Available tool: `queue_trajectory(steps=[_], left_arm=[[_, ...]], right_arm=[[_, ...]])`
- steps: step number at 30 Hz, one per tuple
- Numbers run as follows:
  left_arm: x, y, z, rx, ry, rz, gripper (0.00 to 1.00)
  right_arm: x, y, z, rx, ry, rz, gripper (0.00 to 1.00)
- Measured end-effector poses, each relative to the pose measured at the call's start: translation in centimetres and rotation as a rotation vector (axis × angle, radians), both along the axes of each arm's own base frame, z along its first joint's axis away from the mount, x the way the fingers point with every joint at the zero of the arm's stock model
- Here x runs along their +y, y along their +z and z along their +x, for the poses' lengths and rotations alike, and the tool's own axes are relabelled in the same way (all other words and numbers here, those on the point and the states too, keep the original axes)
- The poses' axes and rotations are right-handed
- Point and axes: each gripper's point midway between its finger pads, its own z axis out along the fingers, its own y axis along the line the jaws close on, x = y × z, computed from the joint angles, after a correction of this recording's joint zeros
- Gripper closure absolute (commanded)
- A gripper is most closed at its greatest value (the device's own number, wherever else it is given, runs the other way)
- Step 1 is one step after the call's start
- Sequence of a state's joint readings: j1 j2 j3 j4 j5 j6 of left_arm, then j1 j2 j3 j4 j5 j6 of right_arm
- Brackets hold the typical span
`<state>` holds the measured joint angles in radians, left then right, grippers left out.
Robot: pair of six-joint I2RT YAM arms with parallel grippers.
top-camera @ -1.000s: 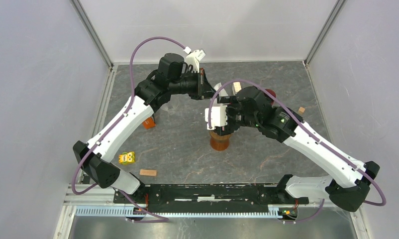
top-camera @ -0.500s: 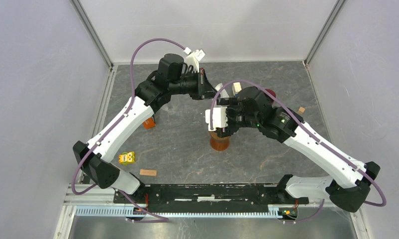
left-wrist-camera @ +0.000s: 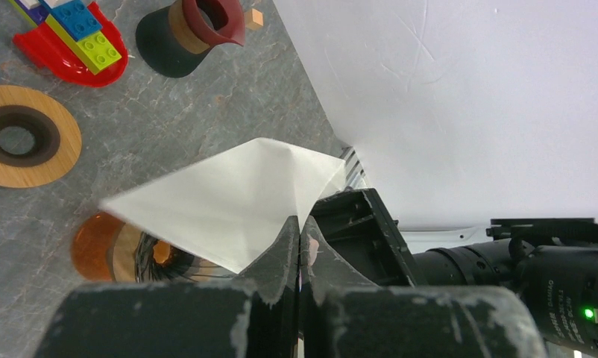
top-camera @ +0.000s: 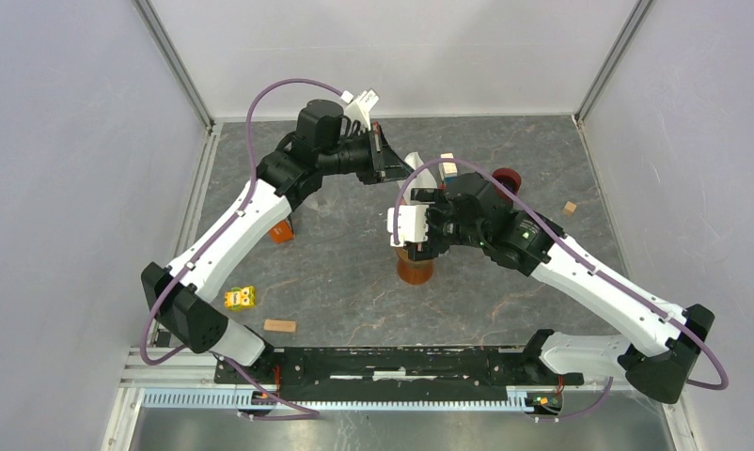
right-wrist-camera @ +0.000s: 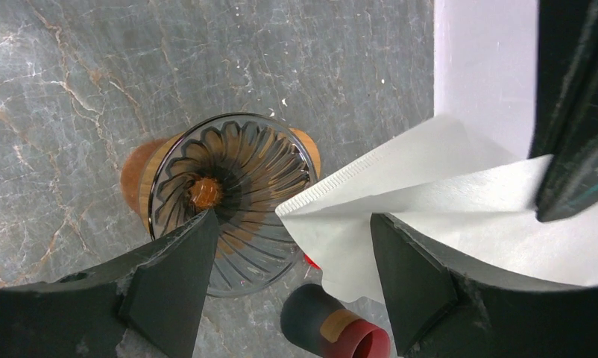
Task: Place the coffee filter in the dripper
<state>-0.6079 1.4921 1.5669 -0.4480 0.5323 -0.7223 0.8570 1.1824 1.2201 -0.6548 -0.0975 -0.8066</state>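
Observation:
The white paper coffee filter [left-wrist-camera: 229, 201] is pinched at one edge by my left gripper [left-wrist-camera: 300, 227], which is shut on it and holds it in the air. The dripper [right-wrist-camera: 225, 198] is clear ribbed glass on an amber base and is empty. It stands below and to the left of the filter [right-wrist-camera: 430, 209]. My right gripper [right-wrist-camera: 292, 276] is open just above the dripper, and the filter's lower tip hangs between its jaws, nearer the right finger [right-wrist-camera: 415, 283]. In the top view the left gripper [top-camera: 384, 162] is behind the right gripper [top-camera: 418, 246] and the dripper [top-camera: 416, 270].
A dark cup with a red lip [right-wrist-camera: 333, 332] stands beyond the dripper; it also shows in the top view [top-camera: 505, 177]. A wooden ring [left-wrist-camera: 16, 134] and a red brick boat [left-wrist-camera: 68, 37] lie nearby. An orange piece [top-camera: 281, 232], a yellow toy [top-camera: 239, 298] and wooden blocks [top-camera: 279, 325] lie left.
My left gripper has tilted and shifted slightly back with the filter. My right arm has moved a little left, which uncovers the red-lipped cup.

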Motion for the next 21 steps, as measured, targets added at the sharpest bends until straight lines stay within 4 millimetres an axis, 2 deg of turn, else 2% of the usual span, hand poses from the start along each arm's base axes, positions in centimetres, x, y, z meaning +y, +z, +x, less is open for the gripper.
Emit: queue_trajectory(steps=[11, 21], left_arm=[[-0.3, -1.4, 0.6, 0.097, 0.018, -0.036, 0.98], [0.0, -1.5, 1.1, 0.172, 0.037, -0.086, 0.98]], right_arm=[[-0.3, 1.6, 1.0, -0.074, -0.046, 0.044, 0.23], [-1.0, 1.2, 1.3, -0.126, -0.06, -0.011, 0.2]])
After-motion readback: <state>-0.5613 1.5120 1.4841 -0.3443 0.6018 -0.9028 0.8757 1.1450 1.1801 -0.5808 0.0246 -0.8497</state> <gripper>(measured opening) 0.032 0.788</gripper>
